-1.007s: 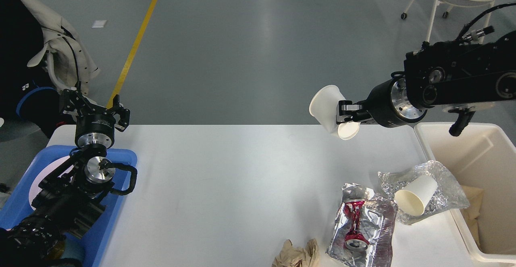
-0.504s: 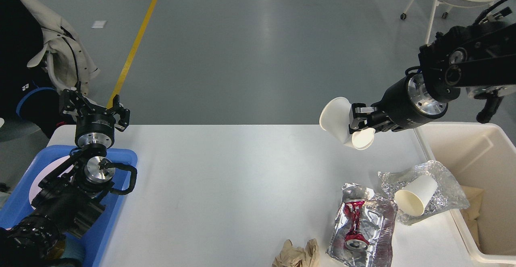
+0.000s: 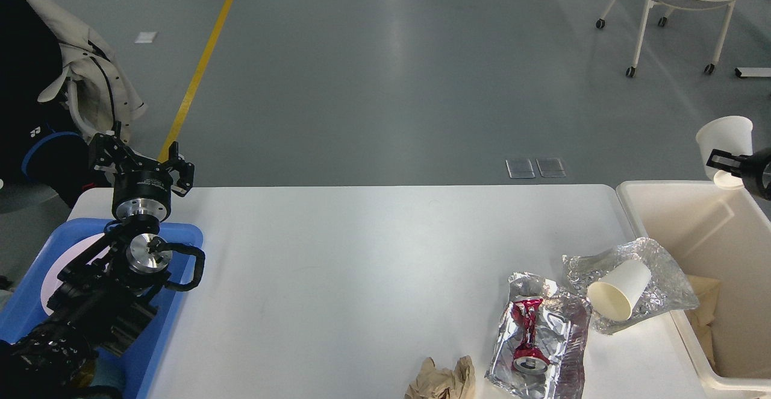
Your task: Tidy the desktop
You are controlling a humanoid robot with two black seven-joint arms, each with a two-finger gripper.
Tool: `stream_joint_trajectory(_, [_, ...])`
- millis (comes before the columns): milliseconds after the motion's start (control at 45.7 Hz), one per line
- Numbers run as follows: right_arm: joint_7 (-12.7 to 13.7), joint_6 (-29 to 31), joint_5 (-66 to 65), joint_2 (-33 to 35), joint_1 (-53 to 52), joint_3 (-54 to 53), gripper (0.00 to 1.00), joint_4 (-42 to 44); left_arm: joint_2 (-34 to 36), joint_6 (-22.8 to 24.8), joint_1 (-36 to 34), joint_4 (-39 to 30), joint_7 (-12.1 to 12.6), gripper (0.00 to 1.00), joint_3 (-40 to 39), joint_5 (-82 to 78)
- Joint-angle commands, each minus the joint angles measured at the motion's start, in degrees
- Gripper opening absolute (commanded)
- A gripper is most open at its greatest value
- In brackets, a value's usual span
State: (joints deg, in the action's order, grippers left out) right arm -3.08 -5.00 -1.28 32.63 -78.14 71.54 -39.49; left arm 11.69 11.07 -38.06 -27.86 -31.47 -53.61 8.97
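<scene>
The white desk (image 3: 361, 266) fills the lower middle of the view, and the litter yet to clear lies toward its five o'clock corner: a paper cup (image 3: 620, 290) on its side atop a sheet of crumpled foil (image 3: 662, 272), a second foil sheet (image 3: 542, 339) with a crushed red can (image 3: 525, 333) on it, and a wad of brown paper (image 3: 443, 381) at the six o'clock edge. The right end effector (image 3: 723, 167), at three o'clock and nearly out of view, pinches a white cup (image 3: 726, 140) above the far rim of the cream bin (image 3: 680, 206); the bin's open mouth lies just below, toward five o'clock, so a release there looks like the step in hand. The tipped cup's long axis runs from two o'clock to eight o'clock, mouth toward eight, and it sits near the bin, so the right arm is far the nearer for it. The left end effector (image 3: 141, 161) hovers at nine o'clock over the far edge of the blue tray (image 3: 187, 236), fingers spread and empty, well apart from all the litter.
</scene>
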Motion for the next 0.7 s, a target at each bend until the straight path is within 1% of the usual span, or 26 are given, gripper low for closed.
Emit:
stream_joint_trajectory(0, [0.5,-2.2,5.0,-0.2,11.6,-6.6,0.00,10.4,0.0,0.0,0.0,0.0,0.0,0.98,0.0,0.0])
stream_joint_trajectory(131, [0.7,-4.1,5.8,-0.6,22.2,-10.1,0.00,19.3,0.0,0.0,0.0,0.0,0.0,0.98,0.0,0.0])
stream_joint_trajectory(219, [0.7,-4.0,5.8,-1.8,26.6,-13.3,0.00,23.8,0.0,0.0,0.0,0.0,0.0,0.98,0.0,0.0])
stream_joint_trajectory(372, [0.7,-4.1,5.8,-3.1,30.8,-19.1,0.00,24.6,0.0,0.0,0.0,0.0,0.0,0.98,0.0,0.0])
stream_joint_trajectory(460, [0.8,-4.4,5.8,-4.9,34.1,-21.9,0.00,25.0,0.0,0.0,0.0,0.0,0.0,0.98,0.0,0.0])
stream_joint_trajectory(569, [0.9,-5.3,5.8,-7.1,37.8,-23.3,0.00,27.2,0.0,0.0,0.0,0.0,0.0,0.98,0.0,0.0])
stream_joint_trajectory(679, [1.2,-5.0,5.8,-7.8,38.7,-23.5,0.00,28.5,0.0,0.0,0.0,0.0,0.0,0.98,0.0,0.1])
